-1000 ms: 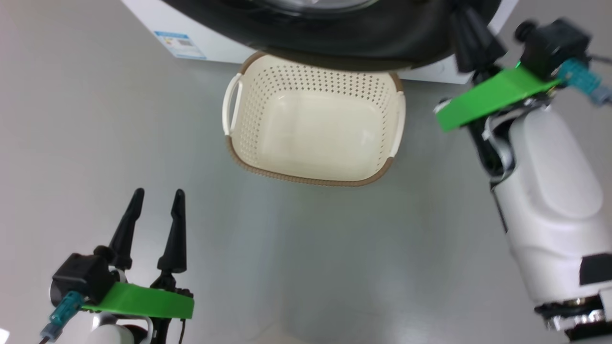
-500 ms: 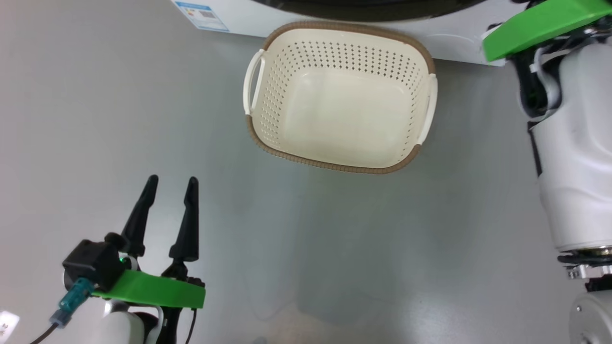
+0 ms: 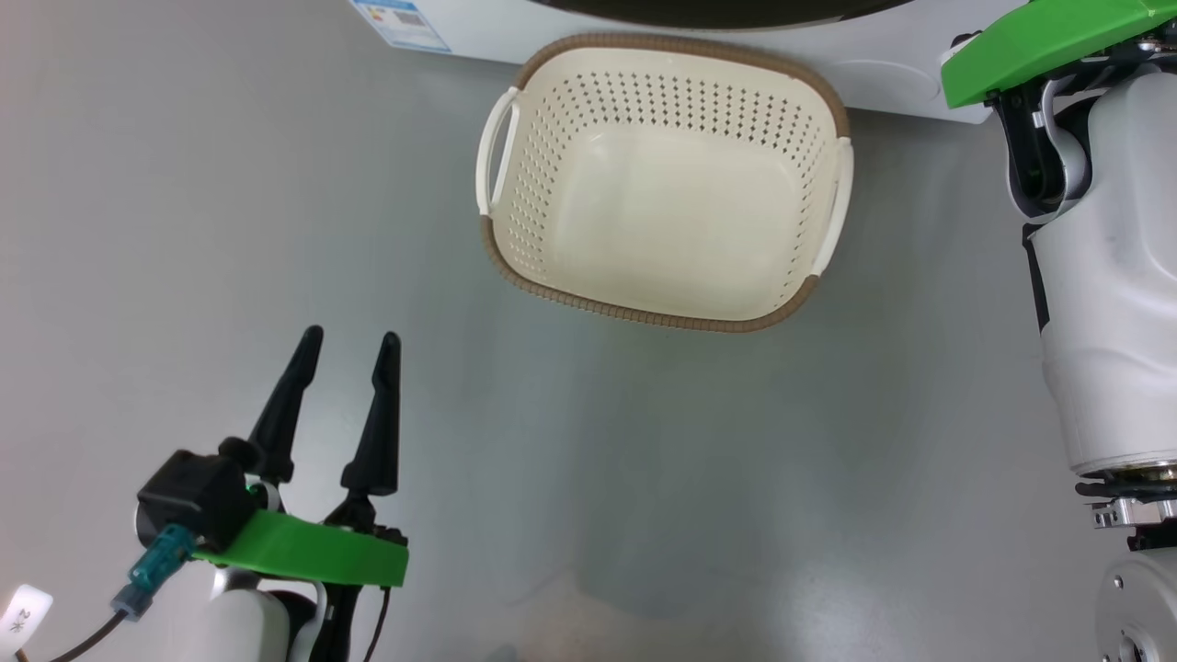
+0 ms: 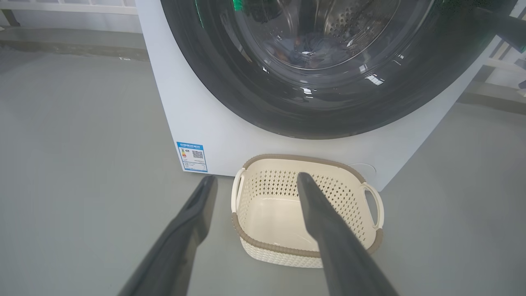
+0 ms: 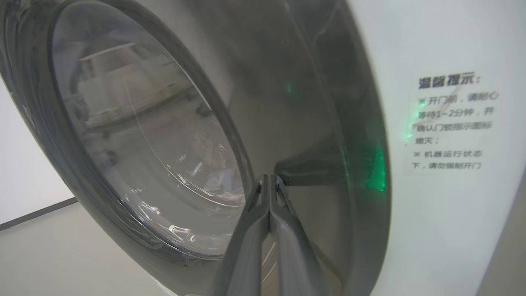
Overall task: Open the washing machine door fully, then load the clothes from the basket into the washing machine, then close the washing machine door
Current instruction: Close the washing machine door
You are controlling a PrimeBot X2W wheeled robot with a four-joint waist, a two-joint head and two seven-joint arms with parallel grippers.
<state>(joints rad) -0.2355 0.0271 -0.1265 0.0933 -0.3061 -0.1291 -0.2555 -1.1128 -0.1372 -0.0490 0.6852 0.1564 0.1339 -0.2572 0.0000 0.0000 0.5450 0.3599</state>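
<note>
Head view: the left gripper [image 3: 352,336] sits at the lower left above the floor [image 3: 184,230]. Its two dark fingers are spread wide apart, holding nothing and touching nothing. The right forearm [image 3: 1103,276] stands along the right edge, next to the washing machine [image 3: 883,83].

Right wrist view: the right gripper [image 5: 269,177] is fully closed, its fingers pressed together with nothing between them. The tips point at a dark recess [image 5: 312,164] in the black rim of the washing machine door [image 5: 144,135]. Contact cannot be confirmed. A printed notice [image 5: 450,123] is fixed to the white panel beside the door.

Left wrist view: the door appears closed against the machine front. Bluish fabric, the clothes [image 4: 310,46], shows dimly through the glass, inside the drum. The basket [image 4: 271,246] stands on the floor just in front of the machine, below the door, with its cream bottom in plain sight. A blue label [image 4: 192,156] sits at the panel's lower corner.

Surface: the floor is smooth, grey and slightly glossy. A pale wall with a dark skirting strip [image 5: 37,211] stands beyond the machine.
</note>
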